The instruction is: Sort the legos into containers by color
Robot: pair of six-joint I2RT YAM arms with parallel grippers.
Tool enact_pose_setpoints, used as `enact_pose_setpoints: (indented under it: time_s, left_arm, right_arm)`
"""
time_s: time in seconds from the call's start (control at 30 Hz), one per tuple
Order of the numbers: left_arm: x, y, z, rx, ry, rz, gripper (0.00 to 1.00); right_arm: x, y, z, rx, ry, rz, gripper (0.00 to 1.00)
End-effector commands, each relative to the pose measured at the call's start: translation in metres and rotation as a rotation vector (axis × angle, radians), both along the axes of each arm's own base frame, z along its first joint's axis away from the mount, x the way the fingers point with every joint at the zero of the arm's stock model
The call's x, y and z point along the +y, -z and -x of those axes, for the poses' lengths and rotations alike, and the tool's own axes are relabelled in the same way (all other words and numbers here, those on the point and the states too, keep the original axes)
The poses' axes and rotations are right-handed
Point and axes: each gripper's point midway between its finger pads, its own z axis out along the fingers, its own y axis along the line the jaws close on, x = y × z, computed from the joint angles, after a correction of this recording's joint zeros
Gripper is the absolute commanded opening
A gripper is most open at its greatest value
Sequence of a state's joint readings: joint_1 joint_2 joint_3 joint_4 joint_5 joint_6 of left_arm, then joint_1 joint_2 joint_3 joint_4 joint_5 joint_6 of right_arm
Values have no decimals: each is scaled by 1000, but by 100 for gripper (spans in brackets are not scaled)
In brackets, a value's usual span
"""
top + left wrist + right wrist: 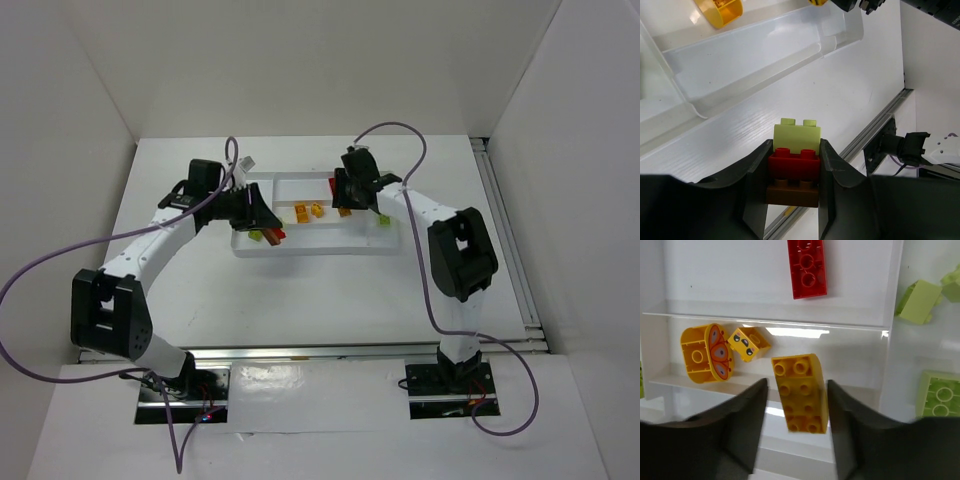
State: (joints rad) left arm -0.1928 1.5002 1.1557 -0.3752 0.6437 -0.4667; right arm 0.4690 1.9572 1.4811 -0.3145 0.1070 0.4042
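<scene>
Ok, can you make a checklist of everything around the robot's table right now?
Surface: white table, flat.
Job's things: white divided tray; yellow bricks in one compartment, red brick in the next, lime green bricks past a side wall.
Clutter: nothing seen.
Claws: left claw shut on a green-red-brown stack; right claw straddles a long yellow brick, grip unclear.
Cables: purple cables loop from both arms.
Surroundings: white walls; metal rail at the right.
</scene>
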Motion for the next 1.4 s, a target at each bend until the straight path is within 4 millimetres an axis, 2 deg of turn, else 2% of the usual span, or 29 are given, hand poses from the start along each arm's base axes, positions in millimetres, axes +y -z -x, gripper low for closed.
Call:
enact_pose_setpoints:
  time_s: [0.0,0.03,0.1,0.2,0.23,0.3,0.33,0.37,0.4,0.43,0.47,0.5,0.57,0.6,0.63,0.67,0.7,0.77,0.83,0.9,0.97,1.03,1.1,1.13,1.2,1.37]
  left_arm:
    - [3,-16,3,-64,7,-1,0]
    - [3,-16,3,-64,7,-1,0]
    - [2,-17,4,-63,14,5,0]
    - [1,-18,5,-61,20,12,0]
    - [1,-18,5,-61,21,12,0]
    - [-1,-26,5,-99,44,30,0]
    - [-3,-27,6,-98,55,40,0]
    - [-5,-30,7,-117,80,52,0]
    - [-11,-38,9,-141,120,92,0]
    - [-15,-40,15,-160,157,118,0]
    - [-18,-42,18,-168,181,149,0]
    - [-27,-56,20,-242,241,202,0]
    - [-36,-59,25,-258,291,257,0]
    - [-41,-68,30,-250,329,314,0]
    - [-44,-77,26,-307,357,342,0]
    - [-51,-74,29,-299,395,368,0]
    - [-55,-78,36,-284,436,402,0]
    - [-61,-87,36,-326,482,430,0]
    - [-62,-92,41,-317,528,467,0]
    - [-69,-103,50,-347,601,488,0]
    - [-74,-109,49,-363,622,483,0]
    - [-77,-101,54,-334,647,476,0]
    - [-80,-103,56,-344,659,475,0]
    - [-80,-103,56,-344,659,475,0]
    - [-79,-103,57,-347,667,481,0]
    - [-82,-102,62,-326,679,491,0]
  right_arm:
    - [3,-11,-13,-41,12,13,62]
    - [3,-6,-13,-28,12,19,68]
    - [5,-14,-16,-41,6,20,80]
    - [4,-24,-9,-47,4,25,82]
    - [3,-45,-6,-82,5,6,82]
    - [-3,-60,4,-112,6,-9,78]
    - [5,-72,14,-123,-41,-63,76]
    - [7,-120,21,-231,-82,-145,76]
    - [-1,-114,33,-223,-107,-181,76]
    - [9,-157,52,-303,-224,-305,76]
    - [10,-164,63,-310,-279,-350,81]
    - [8,-157,78,-281,-334,-377,81]
    - [14,-178,109,-292,-479,-464,81]
    - [15,-173,121,-271,-510,-481,82]
    - [14,-175,127,-269,-531,-496,82]
    - [16,-185,139,-286,-579,-522,82]
    - [17,-179,147,-264,-590,-544,82]
    - [24,-190,162,-276,-666,-604,82]
    - [28,-189,171,-251,-699,-658,82]
    - [31,-190,170,-257,-710,-681,82]
    - [33,-191,170,-258,-720,-693,82]
    - [38,-195,172,-263,-743,-699,82]
    - [44,-195,173,-252,-775,-715,82]
    - [48,-201,177,-263,-805,-723,82]
    - [51,-195,175,-236,-816,-730,82]
    - [59,-197,185,-229,-894,-758,74]
